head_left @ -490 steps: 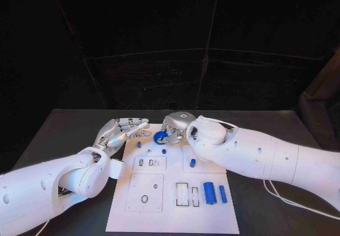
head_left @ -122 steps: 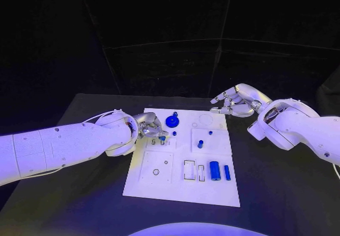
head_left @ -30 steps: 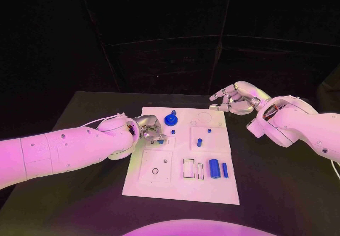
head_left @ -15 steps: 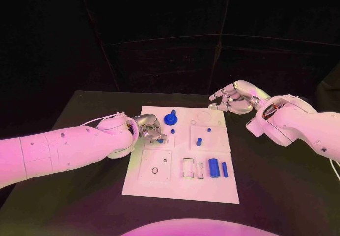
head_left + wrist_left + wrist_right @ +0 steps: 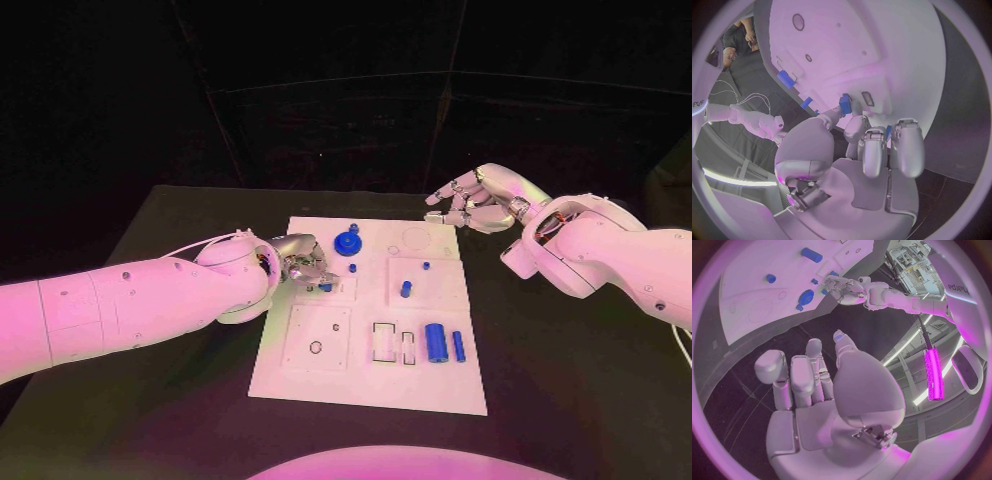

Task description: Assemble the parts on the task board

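At the board's left edge the left hand (image 5: 302, 262) sits low on the task board (image 5: 361, 385), fingertips pinching a small blue part (image 5: 845, 104); the head view shows that part at the fingertips, the left wrist view shows it at a slot. Right hand (image 5: 476, 200) hovers off the board's far right corner, fingers apart, holding nothing. Blue cylinder (image 5: 436, 342) and blue knob (image 5: 346, 243) lie free; near half of board holds the cylinder and a thin blue rod.

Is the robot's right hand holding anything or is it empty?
Empty. The right hand hovers off the task board's far corner, fingers apart, nothing between them in its wrist view.
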